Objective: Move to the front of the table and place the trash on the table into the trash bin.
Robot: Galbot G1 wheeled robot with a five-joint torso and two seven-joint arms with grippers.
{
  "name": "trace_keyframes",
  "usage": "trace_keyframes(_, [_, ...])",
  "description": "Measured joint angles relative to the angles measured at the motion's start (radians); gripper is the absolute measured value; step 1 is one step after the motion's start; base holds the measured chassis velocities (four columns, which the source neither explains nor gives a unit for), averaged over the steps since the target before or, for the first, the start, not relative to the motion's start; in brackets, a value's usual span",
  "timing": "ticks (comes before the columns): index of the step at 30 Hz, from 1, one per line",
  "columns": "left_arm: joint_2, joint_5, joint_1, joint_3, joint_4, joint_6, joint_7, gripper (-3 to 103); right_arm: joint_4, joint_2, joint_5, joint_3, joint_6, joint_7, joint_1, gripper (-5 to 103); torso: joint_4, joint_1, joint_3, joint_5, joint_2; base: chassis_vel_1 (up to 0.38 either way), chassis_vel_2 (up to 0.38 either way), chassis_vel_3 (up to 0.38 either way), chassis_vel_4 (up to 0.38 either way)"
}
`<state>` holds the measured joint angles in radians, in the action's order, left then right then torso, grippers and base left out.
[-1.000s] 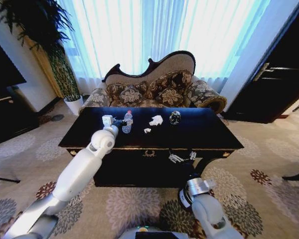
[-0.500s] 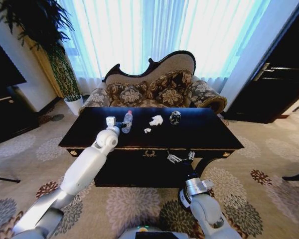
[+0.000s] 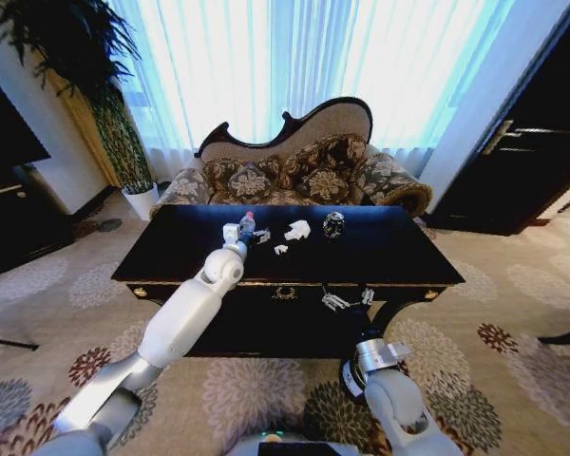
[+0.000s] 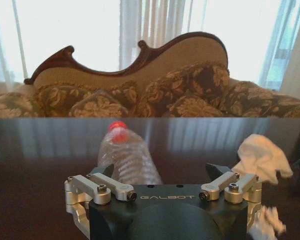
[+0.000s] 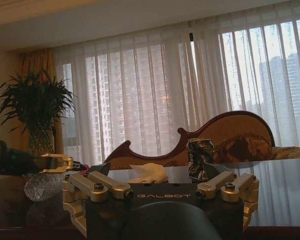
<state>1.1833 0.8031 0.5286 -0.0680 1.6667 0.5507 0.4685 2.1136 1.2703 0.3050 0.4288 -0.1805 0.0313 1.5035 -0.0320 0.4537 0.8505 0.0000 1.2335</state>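
Since the earlier frame the left arm has swung rightward across the worktop, and its left gripper now sits at the clear plastic bottle, where before it hung a little to that bottle's left. From the left wrist camera the bottle lies on its side between the spread fingers, its red cap pointing away toward the sofa, so its long axis runs straight out from the gripper rather than across it; the jaws stand wide on either side, and I cannot tell whether they touch the plastic yet. The right wrist camera catches the same gripper from the side, its gold fingers close to the bottle. My reading is that the coming grasp depends on this lengthwise alignment: closing now would pinch the bottle's flanks, which looks workable. Just right of the bottle lie the white wadded paper bits, a larger wad with a smaller scrap nearer the front edge, and farther right stands the dark crumpled drink can, apart from the paper. The left arm is plainly the nearer one to the bottle. Lower right, the right gripper waits below the worktop's front edge with its fingers parted and nothing between them, just above the trash bin.
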Motion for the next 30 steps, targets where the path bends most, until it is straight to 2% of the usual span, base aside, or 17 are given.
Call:
trace_keyframes(2, [-0.003,0.004,0.01,0.004,0.009,0.01,0.002,100,-0.002,0.0,0.0,0.0,-0.001,0.0,-0.001,100,-0.0001,0.0,0.0,0.0001,0.0,0.0,0.0,0.0,0.0])
trace_keyframes(3, [-0.008,0.011,0.035,0.002,0.018,0.027,0.003,100,-0.004,0.0,0.0,-0.003,-0.003,-0.002,-0.003,100,-0.0002,0.0,0.001,-0.0015,0.0,0.0,0.0,0.0,0.0])
trace_keyframes(4, [-0.012,0.01,0.045,0.009,0.03,0.03,0.003,100,-0.005,0.001,0.0,-0.004,-0.003,-0.002,-0.003,100,-0.0008,0.001,0.001,-0.001,0.0,0.0,0.0,0.0,0.0])
trace_keyframes(12, [-0.02,-0.01,0.092,0.035,0.051,0.02,-0.012,101,-0.005,0.001,-0.002,-0.009,-0.005,-0.004,-0.004,100,-0.0005,0.0,0.0,-0.0002,0.0,0.0,0.0,0.0,0.0])
trace_keyframes(13, [-0.02,-0.014,0.095,0.042,0.051,0.016,-0.016,98,-0.002,0.001,-0.002,-0.009,-0.005,-0.005,-0.002,100,-0.0005,0.0,0.0,-0.0002,0.0,0.0,0.0,0.0,0.0])
trace_keyframes(17, [-0.022,-0.014,0.095,0.049,0.054,0.016,-0.02,94,0.001,0.001,-0.002,-0.008,-0.006,-0.005,0.002,100,-0.0005,0.0,0.0,-0.0002,0.0,0.0,0.0,0.0,0.0])
trace_keyframes(19, [-0.025,-0.012,0.092,0.053,0.059,0.015,-0.022,100,0.004,0.003,-0.003,-0.008,-0.007,-0.006,0.003,100,-0.0004,0.0,0.0,-0.0003,0.0,0.0,0.0,0.0,0.0])
trace_keyframes(24, [-0.034,-0.011,0.075,0.061,0.075,-0.006,-0.031,100,0.007,0.005,-0.006,-0.009,-0.007,-0.007,0.005,100,-0.0004,0.0,0.0,-0.0004,0.0,0.0,0.0,0.0,0.0])
trace_keyframes(26, [-0.053,-0.013,0.05,0.078,0.106,-0.033,-0.05,100,0.007,0.006,-0.007,-0.008,-0.007,-0.007,0.009,100,-0.0005,0.0,0.0,-0.0003,0.0,0.0,0.0,0.0,0.0])
trace_keyframes(30, [-0.089,-0.004,0.014,0.11,0.127,-0.032,-0.059,100,0.007,0.007,-0.008,-0.008,-0.008,-0.007,0.011,100,-0.0006,0.0,0.0,-0.0002,0.0,0.0,0.0,0.0,0.0])
